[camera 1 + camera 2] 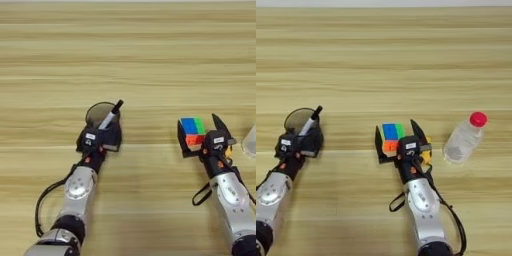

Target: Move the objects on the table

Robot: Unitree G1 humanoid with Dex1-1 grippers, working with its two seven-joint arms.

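Note:
The black mesh pen cup (pixel 101 114) stands left of centre on the table (pixel 128 60), with a black-and-white marker (pixel 111 116) leaning out of it. My left gripper (pixel 99 141) has the cup between its fingers. The multicoloured puzzle cube (pixel 392 136) sits between the spread black fingers of my right gripper (pixel 397 137), which is open; the left finger (pixel 377 146) is against the cube. A yellow tape measure (pixel 427 153) peeks out just right of that gripper, mostly hidden, and its black strap (pixel 397 202) loops beside my forearm.
A clear plastic bottle with a red cap (pixel 464 140) stands just right of my right gripper, close to the tape measure. A black cable (pixel 41 207) hangs beside my left forearm.

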